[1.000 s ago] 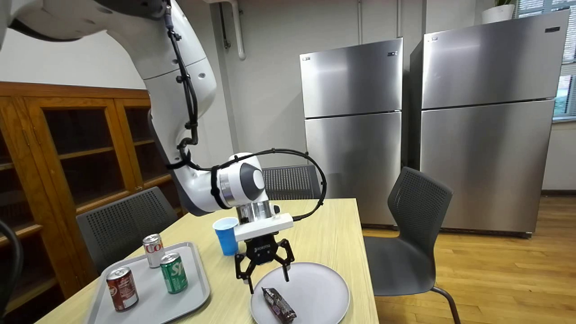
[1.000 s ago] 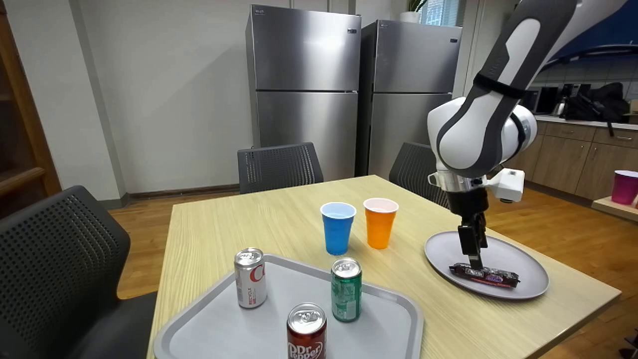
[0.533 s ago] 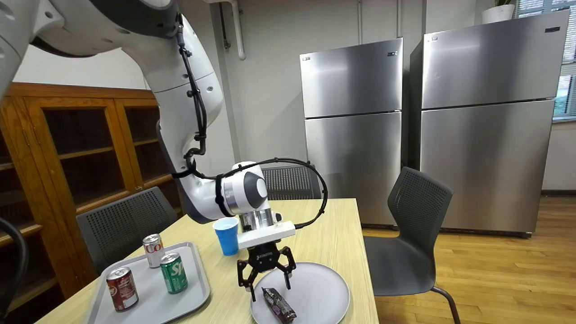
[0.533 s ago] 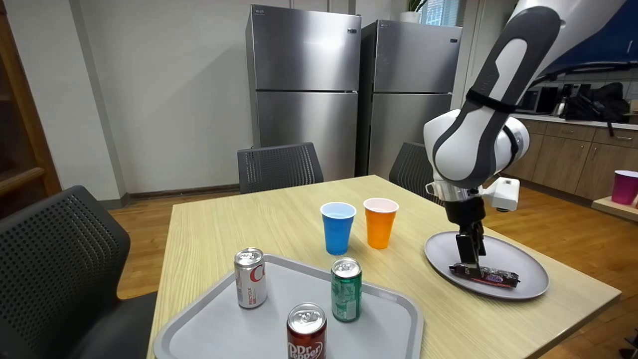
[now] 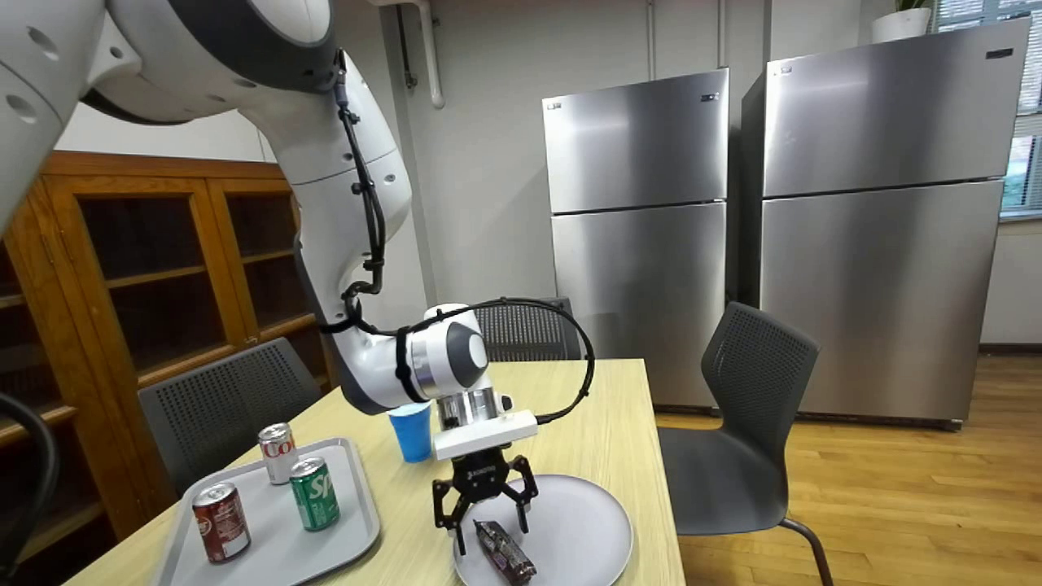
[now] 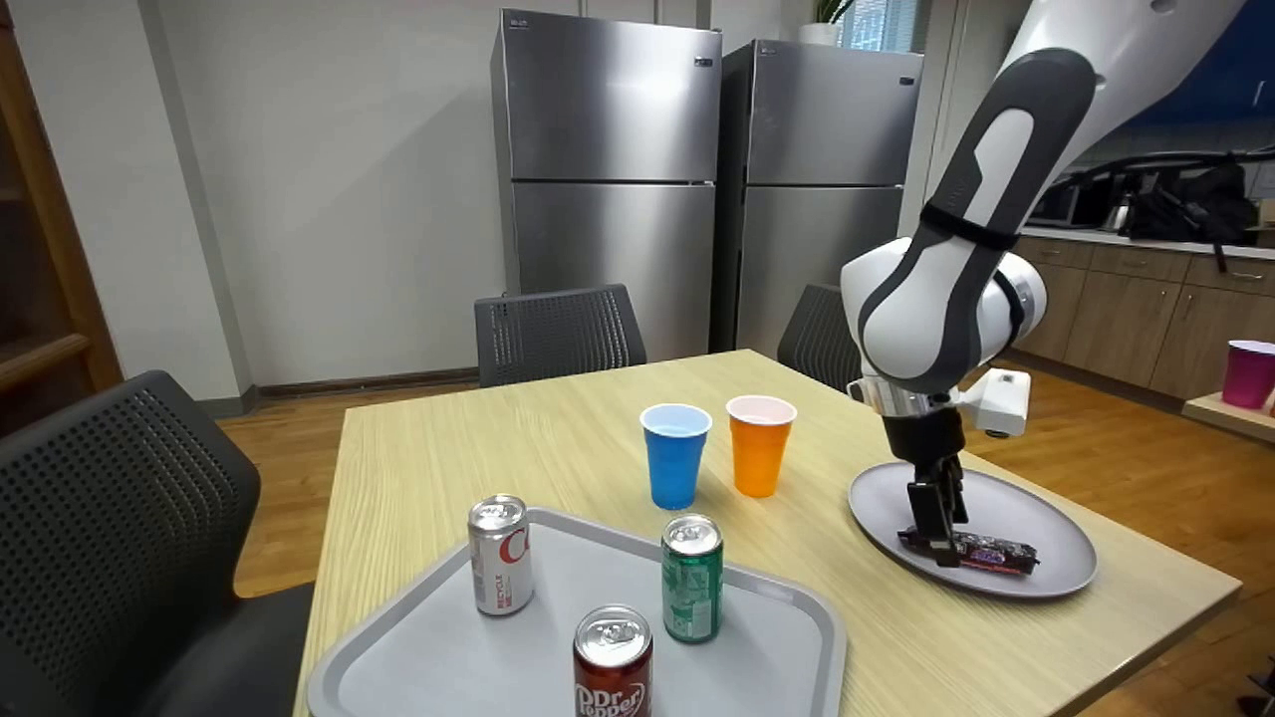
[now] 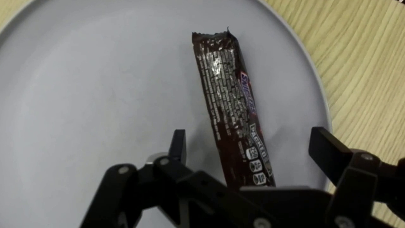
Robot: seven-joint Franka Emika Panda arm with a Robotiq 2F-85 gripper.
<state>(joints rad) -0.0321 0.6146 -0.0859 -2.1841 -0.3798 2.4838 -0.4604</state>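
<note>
A Snickers bar in a dark brown wrapper (image 7: 221,104) lies flat on a round grey plate (image 7: 95,95). In the wrist view my gripper (image 7: 248,130) stands open, one black finger on either side of the bar, with a gap to it on both sides. The gripper's body hides the bar's lower end there. Both exterior views show the gripper (image 5: 494,542) low over the plate (image 5: 582,521), its fingertips near the plate's surface around the bar's end (image 6: 996,554). Whether the tips touch the plate I cannot tell.
A grey tray (image 6: 588,573) holds a silver can (image 6: 501,563), a green can (image 6: 691,583) and a dark red can (image 6: 613,662). A blue cup (image 6: 675,463) and an orange cup (image 6: 760,453) stand between tray and plate. Dark chairs (image 5: 737,423) surround the table.
My gripper has come down over the plate, so its fingertips now stand lower beside the bar. Its jaws have stayed apart. The bar, plate, cans and cups have not moved.
</note>
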